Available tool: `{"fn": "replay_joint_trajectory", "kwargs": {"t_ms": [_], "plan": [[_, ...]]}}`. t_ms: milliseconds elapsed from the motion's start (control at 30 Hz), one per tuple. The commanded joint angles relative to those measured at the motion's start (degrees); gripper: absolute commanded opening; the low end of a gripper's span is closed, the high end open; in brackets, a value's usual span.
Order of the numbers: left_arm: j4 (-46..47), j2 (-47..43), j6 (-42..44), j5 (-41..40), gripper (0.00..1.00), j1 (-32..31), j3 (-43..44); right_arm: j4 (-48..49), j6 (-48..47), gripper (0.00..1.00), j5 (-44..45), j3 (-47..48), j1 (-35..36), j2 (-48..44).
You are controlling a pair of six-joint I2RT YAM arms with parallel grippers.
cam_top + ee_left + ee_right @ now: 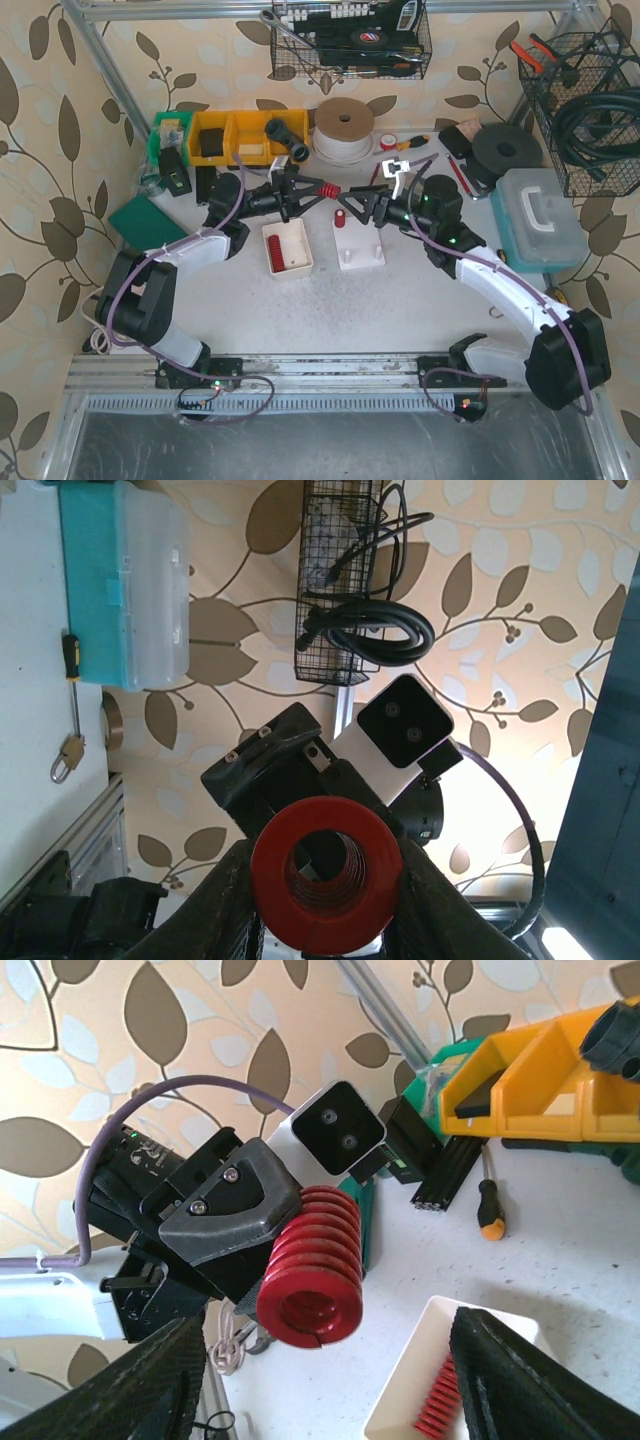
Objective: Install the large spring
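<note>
My left gripper [303, 190] is shut on the large red spring [326, 192] and holds it level above the table, its free end pointing right. In the left wrist view the spring [327, 875] fills the gap between the fingers [215, 910], seen end-on. My right gripper [366, 205] is open and empty, facing the spring's free end from a short way off. In the right wrist view the spring [312, 1265] hangs between and beyond my wide-open fingers [530, 1370]. A white base plate [360, 248] with a red peg [341, 217] lies below the grippers.
A white tray [270, 240] with one long red spring [438, 1405] lies left of the plate. Yellow bins [235, 135], a tape roll [343, 128] and a black disc [501, 150] line the back. A teal case [540, 220] stands at the right. Wire baskets [590, 120] hang on the wall.
</note>
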Motion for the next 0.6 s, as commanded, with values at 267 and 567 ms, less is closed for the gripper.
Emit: {"fn": "replay_joint_trajectory", "kwargs": {"t_ms": [267,567], "plan": [[1.6,-2.3,2.3,-2.0,0.00,-2.2,1.2,-6.1,-2.9,0.65,-0.6,6.6,6.1,3.1],[0.7,-3.4,3.0,-2.1,0.00,-2.6,0.4,-9.4,-4.9,0.56,3.2,6.9,6.2,1.5]]}}
